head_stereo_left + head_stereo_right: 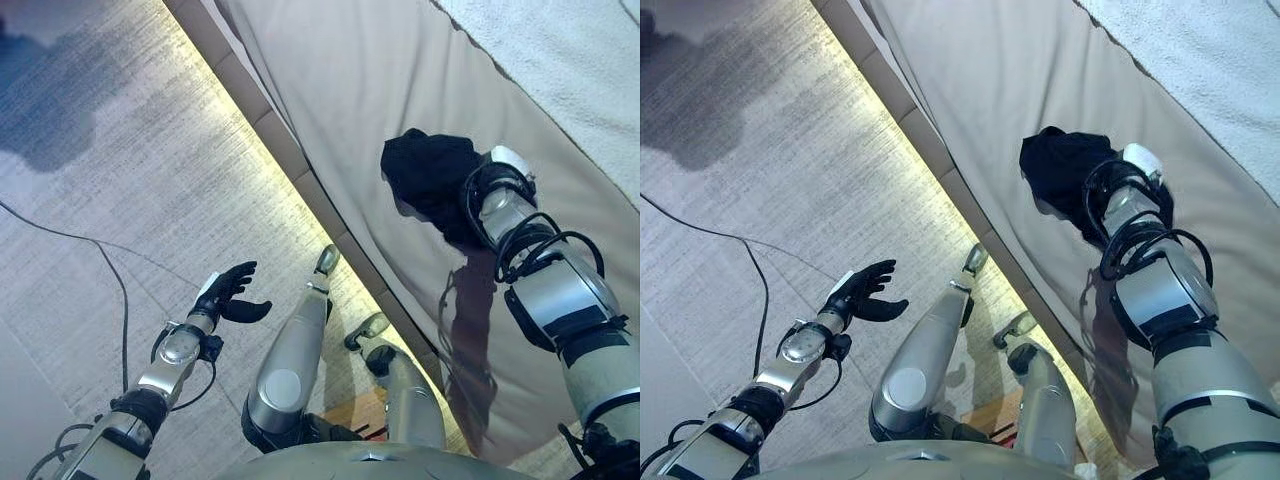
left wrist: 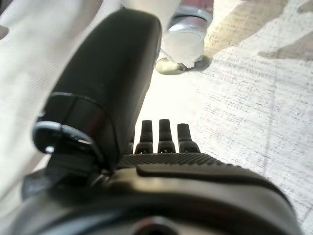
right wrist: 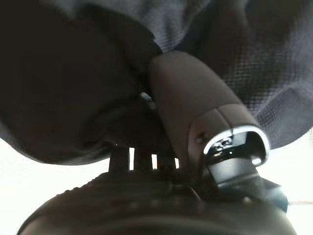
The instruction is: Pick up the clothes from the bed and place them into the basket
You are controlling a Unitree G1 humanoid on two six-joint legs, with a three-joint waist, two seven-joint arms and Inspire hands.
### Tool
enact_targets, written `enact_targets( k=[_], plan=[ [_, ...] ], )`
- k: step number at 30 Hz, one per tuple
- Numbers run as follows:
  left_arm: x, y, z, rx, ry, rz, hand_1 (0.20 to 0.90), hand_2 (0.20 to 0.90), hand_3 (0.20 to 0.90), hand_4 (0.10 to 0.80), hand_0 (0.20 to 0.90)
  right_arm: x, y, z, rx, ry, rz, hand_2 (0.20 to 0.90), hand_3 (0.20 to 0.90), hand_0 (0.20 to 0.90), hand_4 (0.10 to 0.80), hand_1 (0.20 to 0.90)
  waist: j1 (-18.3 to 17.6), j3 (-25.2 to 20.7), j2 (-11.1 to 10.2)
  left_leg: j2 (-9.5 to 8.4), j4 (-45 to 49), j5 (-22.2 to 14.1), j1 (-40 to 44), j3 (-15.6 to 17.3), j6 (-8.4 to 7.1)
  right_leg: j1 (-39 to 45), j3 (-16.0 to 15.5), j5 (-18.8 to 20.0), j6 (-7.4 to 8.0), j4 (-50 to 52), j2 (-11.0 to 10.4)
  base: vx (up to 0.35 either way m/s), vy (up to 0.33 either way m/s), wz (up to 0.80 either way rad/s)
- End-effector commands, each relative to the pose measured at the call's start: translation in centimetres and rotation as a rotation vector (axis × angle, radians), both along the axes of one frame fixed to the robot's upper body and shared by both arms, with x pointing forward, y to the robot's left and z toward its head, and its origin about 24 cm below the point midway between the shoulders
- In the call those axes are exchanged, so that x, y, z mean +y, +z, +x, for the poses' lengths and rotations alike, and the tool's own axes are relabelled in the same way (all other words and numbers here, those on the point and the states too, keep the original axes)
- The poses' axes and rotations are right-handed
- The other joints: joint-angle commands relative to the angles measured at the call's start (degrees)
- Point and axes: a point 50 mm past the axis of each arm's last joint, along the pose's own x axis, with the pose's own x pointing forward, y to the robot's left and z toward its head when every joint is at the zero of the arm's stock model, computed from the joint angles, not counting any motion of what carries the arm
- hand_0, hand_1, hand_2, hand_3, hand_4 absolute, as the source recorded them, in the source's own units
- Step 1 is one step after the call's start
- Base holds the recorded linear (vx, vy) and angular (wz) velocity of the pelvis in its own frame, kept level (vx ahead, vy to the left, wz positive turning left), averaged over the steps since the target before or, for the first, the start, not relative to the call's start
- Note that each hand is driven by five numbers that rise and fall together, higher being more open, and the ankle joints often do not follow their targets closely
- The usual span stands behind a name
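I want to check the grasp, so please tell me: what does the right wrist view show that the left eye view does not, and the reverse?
Only the right wrist view shows the right hand from close: its thumb presses into the dark cloth, and the fingers go into the folds.

Of the two, only the left eye view shows the wider scene: the bed under the cloth, the floor beside it, and the left hand, open and empty above the floor. No basket appears.

Both show the dark cloth bunched at the right hand.
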Motion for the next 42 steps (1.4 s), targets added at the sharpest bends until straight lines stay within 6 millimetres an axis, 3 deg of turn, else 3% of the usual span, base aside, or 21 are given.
enact_targets(
  k=[1, 6, 7, 11, 14, 18, 20, 22, 23, 25, 37, 40, 42],
  plan=[
    [0.9, 0.1, -0.8, -0.004, -0.028, 0.068, 0.9, 0.9, 0.9, 0.8, 0.9, 1.5, -1.6, -0.1, -0.027, 0.032, 0.1, 0.3, 0.2, 0.3, 0.1, 0.3, -0.3, -2.4, -2.7, 0.63, -1.1, 2.9, 0.9, -1.9, 5.44, 3.8, -0.3, 9.0, 3.4, -3.5, 0.4, 0.005, -0.024, -0.16],
    [1.7, -0.7, -1.6, 0.046, -0.008, 0.106, 0.9, 0.9, 0.9, 0.8, 0.9, 1.1, -1.6, -0.3, -0.164, -0.017, 0.315, 0.3, 0.2, 0.3, 0.1, 0.3, -1.2, -4.4, -3.8, 1.57, -4.8, 3.0, 5.3, -0.9, 5.06, 7.9, 0.7, 9.1, 3.43, -7.5, 1.9, -0.004, -0.014, -0.11],
    [1.8, -0.9, -1.9, 0.059, -0.007, 0.117, 0.9, 0.9, 0.9, 0.8, 0.9, 1.0, -1.5, -0.3, -0.196, -0.028, 0.383, 0.3, 0.2, 0.3, 0.1, 0.3, -1.4, -4.8, -3.9, 1.68, -5.5, 4.6, 5.5, -0.3, 5.36, 8.5, 0.1, 10.3, 2.93, -8.7, 2.1, -0.053, 0.037, -0.14],
    [2.2, -2.3, -3.3, 0.114, 0.021, 0.129, 0.9, 0.9, 0.9, 0.8, 0.9, 0.7, -1.9, -0.8, -0.337, -0.061, 0.665, 0.3, 0.2, 0.3, 0.1, 0.3, -3.2, -7.3, -4.6, 2.58, -9.3, 4.7, 10.2, 1.4, 4.92, 12.1, 2.0, 9.9, 2.99, -12.0, 3.4, 0.008, 0.045, -0.15],
    [2.2, -3.5, -4.9, 0.159, 0.042, 0.123, 0.9, 0.9, 0.9, 0.8, 0.9, 0.9, -3.0, -1.6, -0.463, -0.047, 0.92, 0.3, 0.2, 0.3, 0.1, 0.3, -5.4, -9.9, -4.7, 3.02, -11.4, 4.7, 13.6, 2.9, 4.91, 14.0, 3.4, 9.6, 2.91, -13.1, 3.8, 0.027, 0.076, -0.07],
    [1.4, -5.6, -7.5, 0.236, 0.077, 0.102, 0.9, 0.9, 0.9, 0.8, 0.9, 2.5, -4.4, -3.4, -0.571, 0.025, 1.094, 0.3, 0.2, 0.3, 0.1, 0.3, -9.5, -14.1, -4.4, 3.35, -14.2, 4.8, 18.1, 4.9, 4.99, 16.1, 5.4, 10.3, 2.71, -15.1, 3.8, 0.048, 0.104, -0.18],
    [1.1, -6.1, -8.4, 0.257, 0.088, 0.089, 0.9, 0.9, 0.9, 0.8, 0.9, 3.2, -4.7, -4.2, -0.604, 0.048, 1.141, 0.3, 0.2, 0.3, 0.1, 0.3, -10.9, -15.1, -4.2, 3.38, -15.1, 4.6, 19.9, 5.6, 4.96, 16.9, 6.4, 10.4, 2.7, -15.6, 3.7, 0.042, 0.09, -0.12],
    [0.3, -6.9, -9.7, 0.289, 0.104, 0.068, 0.9, 0.9, 0.9, 0.8, 0.9, 4.0, -5.7, -6.0, -0.634, 0.089, 1.166, 0.3, 0.2, 0.3, 0.1, 0.3, -13.1, -17.1, -3.6, 3.4, -16.4, 4.9, 21.6, 6.4, 5.11, 17.2, 7.5, 11.1, 2.77, -16.6, 3.6, 0.055, 0.142, -0.09],
    [-0.3, -7.6, -10.8, 0.316, 0.121, 0.048, 0.9, 0.9, 0.9, 0.8, 0.9, 4.0, -6.2, -8.0, -0.671, 0.121, 1.191, 0.3, 0.2, 0.3, 0.1, 0.3, -15.5, -18.8, -2.9, 3.39, -17.0, 4.5, 23.3, 7.5, 5.26, 17.6, 8.7, 11.5, 2.83, -17.5, 3.5, 0.052, 0.131, -0.16],
    [-0.9, -8.1, -11.6, 0.339, 0.13, 0.032, 0.9, 0.9, 0.9, 0.8, 0.9, 4.0, -6.2, -9.6, -0.742, 0.145, 1.206, 0.3, 0.2, 0.3, 0.1, 0.3, -17.5, -20.3, -2.1, 3.29, -17.5, 4.2, 24.8, 8.6, 5.46, 17.8, 9.8, 12.1, 2.98, -18.5, 3.4, 0.025, 0.102, -0.27],
    [-2.1, -9.1, -13.1, 0.398, 0.128, 0.013, 0.9, 0.9, 0.9, 0.8, 0.9, 3.0, -2.3, -13.8, -1.056, 0.199, 1.122, 0.3, 0.2, 0.3, 0.1, 0.3, -25.9, -24.2, -0.6, 5.03, -17.9, 3.1, 30.3, 12.6, 5.22, 20.0, 14.4, 11.7, 2.71, -19.4, 4.1, -0.029, -0.011, -0.24],
    [-2.4, -9.1, -13.0, 0.401, 0.129, 0.001, 0.9, 0.9, 0.9, 0.8, 0.9, 2.0, -1.6, -14.9, -1.137, 0.164, 1.116, 0.3, 0.2, 0.3, 0.1, 0.3, -27.3, -24.2, -0.5, 5.81, -16.2, 3.0, 31.4, 13.1, 4.72, 20.4, 15.4, 11.4, 2.13, -18.8, 4.5, -0.011, -0.034, -0.17],
    [-2.8, -9.1, -12.9, 0.401, 0.124, -0.004, 0.9, 0.9, 0.9, 0.8, 0.9, 1.3, -1.1, -15.5, -1.202, 0.14, 1.143, 0.3, 0.2, 0.3, 0.1, 0.3, -28.2, -23.9, -1.2, 6.38, -10.1, 1.3, 30.2, 13.4, 4.28, 20.5, 16.0, 11.5, 1.48, -18.4, 4.2, -0.024, -0.026, -0.17]
  ],
)
